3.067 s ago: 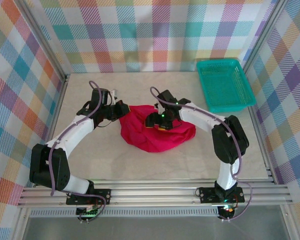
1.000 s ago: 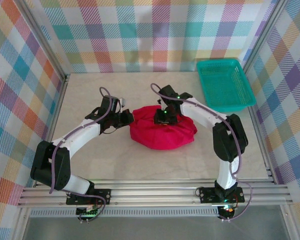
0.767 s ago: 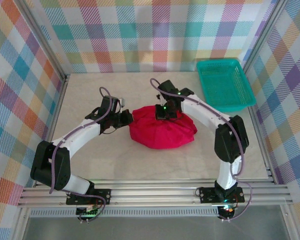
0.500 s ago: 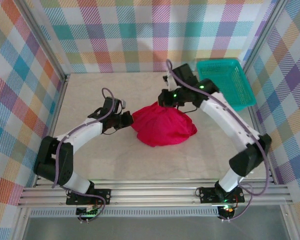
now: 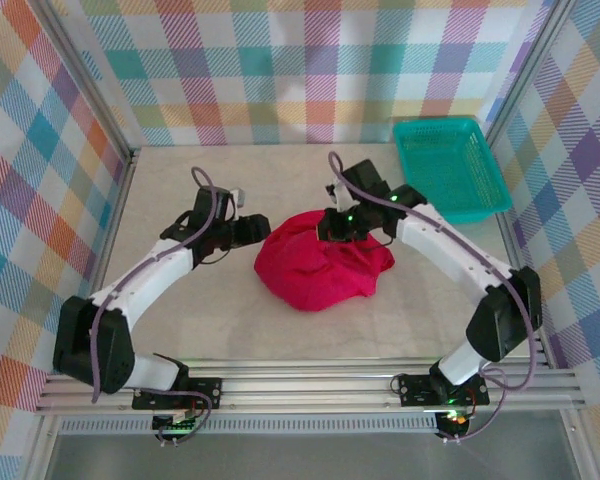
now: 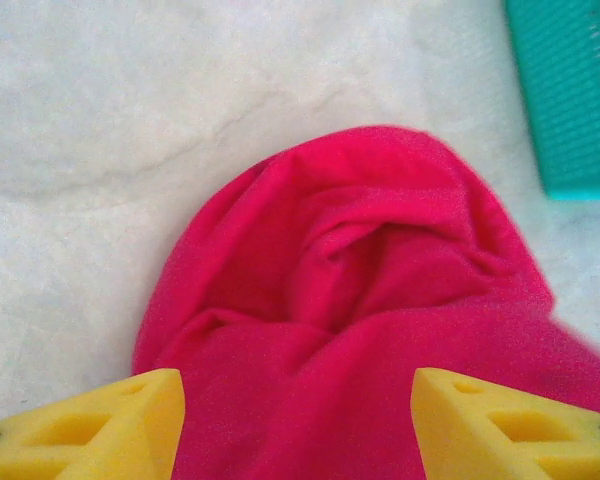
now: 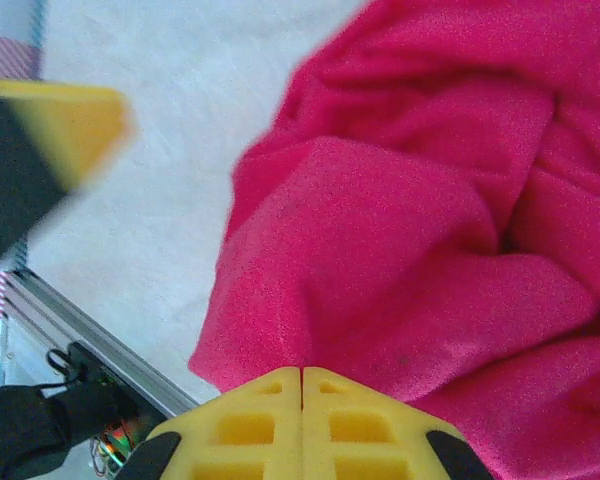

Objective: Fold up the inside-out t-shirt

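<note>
Red inside-out t-shirt (image 5: pixel 315 265) heaped mid-table (image 5: pixel 220 310), left gripper (image 5: pixel 251 230) at its left edge — fingers spread wide, cloth between them, right gripper (image 7: pixel 301 385) shut tight above the heap's far edge — fingertips meeting.

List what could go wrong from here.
The t-shirt lies bunched in a heap. The right pincer, shut with its tips meeting, may hold little or no cloth, so pulling could leave the lump instead of spreading it. The left pincer stands open over crumpled cloth and might close on a random fold.
</note>
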### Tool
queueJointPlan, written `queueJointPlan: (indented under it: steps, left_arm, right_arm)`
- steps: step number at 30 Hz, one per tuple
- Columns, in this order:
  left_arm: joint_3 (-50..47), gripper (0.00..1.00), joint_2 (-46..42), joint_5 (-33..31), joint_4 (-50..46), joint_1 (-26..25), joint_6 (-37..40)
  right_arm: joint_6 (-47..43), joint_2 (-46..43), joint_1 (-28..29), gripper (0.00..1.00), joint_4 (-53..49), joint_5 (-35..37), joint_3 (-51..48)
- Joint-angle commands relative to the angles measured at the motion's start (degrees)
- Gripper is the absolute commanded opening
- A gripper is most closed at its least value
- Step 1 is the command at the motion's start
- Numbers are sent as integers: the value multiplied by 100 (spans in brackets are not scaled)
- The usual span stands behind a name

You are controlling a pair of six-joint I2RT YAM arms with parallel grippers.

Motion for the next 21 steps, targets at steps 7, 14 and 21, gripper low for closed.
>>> queueJointPlan:
  steps: [7,14,21]
  left_arm:
    - [-179,66,-89,1626,797,-361,431]
    - [-259,77,371,1631,1036,-1002,784]
    - [-171,80,960,1329,1214,-1224,793]
  right_arm:
    - [492,648,-148,0,269,-504,434]
    - [650,747,-276,0,218,-500,486]
    - [678,839,-297,0,65,-472,695]
